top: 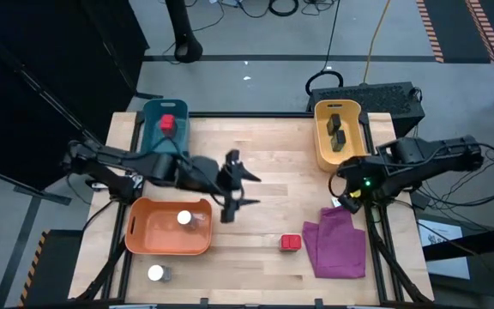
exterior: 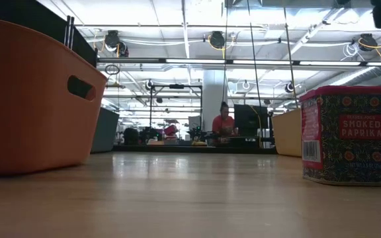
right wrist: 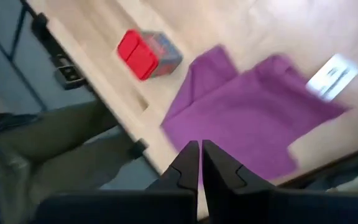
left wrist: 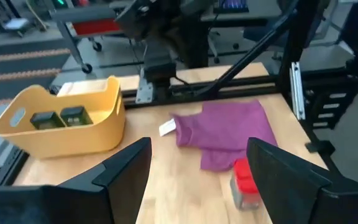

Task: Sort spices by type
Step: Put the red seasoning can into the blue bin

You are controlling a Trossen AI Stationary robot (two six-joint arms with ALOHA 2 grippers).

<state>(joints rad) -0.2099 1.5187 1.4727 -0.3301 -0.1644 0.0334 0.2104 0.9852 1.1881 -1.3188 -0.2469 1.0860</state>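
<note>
Left gripper [top: 231, 184] hovering above the middle of the table [top: 264, 154], fingers spread wide, holding nothing, just beside the orange bin [top: 148, 240]. Red spice tin [top: 291, 243] still loose on the table, touching or nearly touching the purple cloth [top: 337, 245], lying toward the right side and the front edge from that gripper. Right gripper [right wrist: 199, 163] above the purple cloth, fingers pressed together, empty. Likely the nearer arm to the tin, judging from the overhead view. Elsewhere: one red tin [top: 168, 124] in the teal bin [top: 154, 137], two grey tins [top: 336, 130] in the yellow bin [top: 320, 146], one white-lidded jar [top: 184, 219] in the orange bin, another jar [top: 156, 274] outside it near the front edge.
</note>
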